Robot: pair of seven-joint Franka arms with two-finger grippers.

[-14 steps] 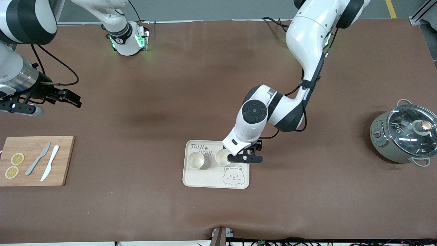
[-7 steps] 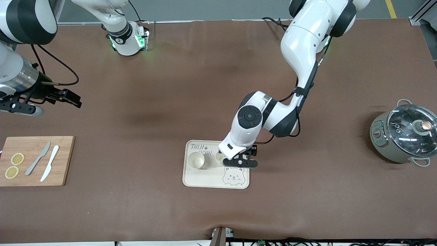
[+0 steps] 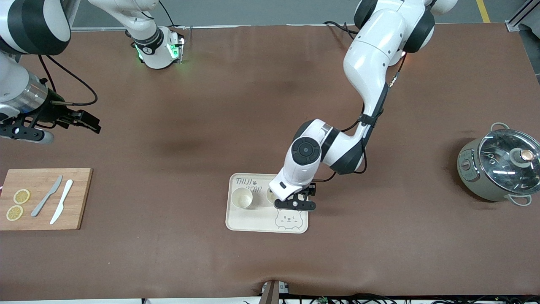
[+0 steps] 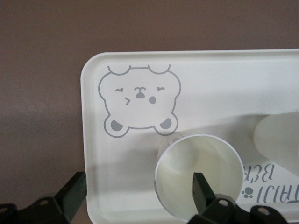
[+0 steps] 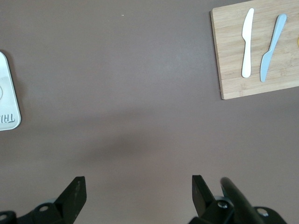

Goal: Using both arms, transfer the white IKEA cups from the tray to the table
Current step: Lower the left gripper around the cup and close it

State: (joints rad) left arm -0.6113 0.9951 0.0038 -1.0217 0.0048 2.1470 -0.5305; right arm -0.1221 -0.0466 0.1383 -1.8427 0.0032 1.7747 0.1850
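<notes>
Two white IKEA cups stand upright side by side on a cream tray [image 3: 255, 220] with a bear drawing. One cup [image 3: 241, 198] stands free toward the right arm's end. The other cup [image 3: 271, 194] is partly hidden under my left gripper [image 3: 295, 205]. In the left wrist view my left gripper [image 4: 138, 196] is open. One finger [image 4: 201, 192] is over this cup's [image 4: 187, 163] mouth, the other past the tray's [image 4: 210, 84] edge. The free cup [image 4: 278, 140] shows blurred beside it. My right gripper [image 3: 26, 134] [image 5: 138, 196] is open and empty, waiting above bare table.
A wooden cutting board [image 3: 42, 211] [image 5: 229, 56] with two knives [image 3: 55, 200] and lemon slices [image 3: 21, 196] lies at the right arm's end. A grey pot with a glass lid [image 3: 498, 169] stands at the left arm's end. The tray's edge [image 5: 7, 93] shows in the right wrist view.
My left gripper has shifted a little toward the right arm's end and nearer the bear drawing, covering more of the cup. The right arm has not moved.
</notes>
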